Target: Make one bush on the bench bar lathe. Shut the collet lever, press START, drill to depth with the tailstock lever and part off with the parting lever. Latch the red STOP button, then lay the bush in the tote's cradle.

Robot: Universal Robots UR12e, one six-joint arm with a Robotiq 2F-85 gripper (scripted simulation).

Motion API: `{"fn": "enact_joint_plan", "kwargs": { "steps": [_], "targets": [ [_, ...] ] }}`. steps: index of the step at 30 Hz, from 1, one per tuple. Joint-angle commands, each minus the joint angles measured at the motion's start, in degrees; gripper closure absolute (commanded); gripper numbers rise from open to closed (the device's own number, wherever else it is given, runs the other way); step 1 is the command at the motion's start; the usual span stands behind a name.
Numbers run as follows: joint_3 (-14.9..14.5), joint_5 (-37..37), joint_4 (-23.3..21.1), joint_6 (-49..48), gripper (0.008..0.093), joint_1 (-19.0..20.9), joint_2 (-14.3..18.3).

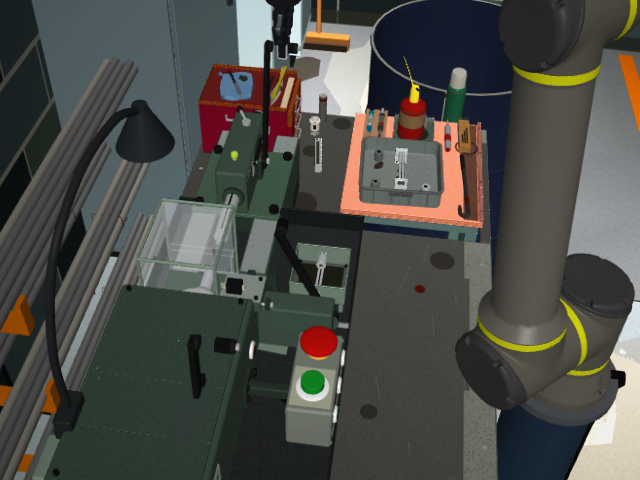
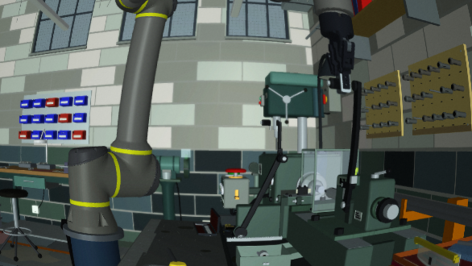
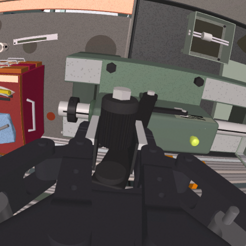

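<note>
The tailstock lever (image 2: 354,141) stands upright on the green tailstock (image 1: 257,170), and its black knurled knob (image 3: 119,120) sits between the fingers of my gripper (image 3: 116,132), which I have closed around it high above the lathe. The parting lever (image 2: 261,189) leans diagonally over the carriage beside the clear chuck guard (image 1: 186,245). The collet lever (image 1: 194,366) lies on the headstock. The red STOP button (image 1: 319,341) and green START button (image 1: 312,383) sit on the control box at the bench front. The grey tote (image 1: 401,170) with its cradle (image 1: 400,164) rests on the orange mat.
A dark blue drum (image 1: 439,67) stands behind the bench. A red toolbox (image 1: 248,103) sits behind the tailstock, an oil can (image 1: 412,116) and green bottle (image 1: 455,95) behind the tote. A lamp (image 1: 142,132) arches over the headstock, and bar stock (image 1: 77,181) runs along the left.
</note>
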Motion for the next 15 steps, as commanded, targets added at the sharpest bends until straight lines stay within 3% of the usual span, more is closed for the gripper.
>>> {"fn": "enact_joint_plan", "kwargs": {
  "steps": [1,8,15],
  "targets": [
    [-0.05,0.01,-0.01,0.00,0.0789,0.00,-0.03],
    [-0.05,0.01,-0.01,0.00,0.0929,0.00,-0.03],
    [0.22,0.01,0.11,0.33,0.0934,0.34,-0.41]
  ]
}}
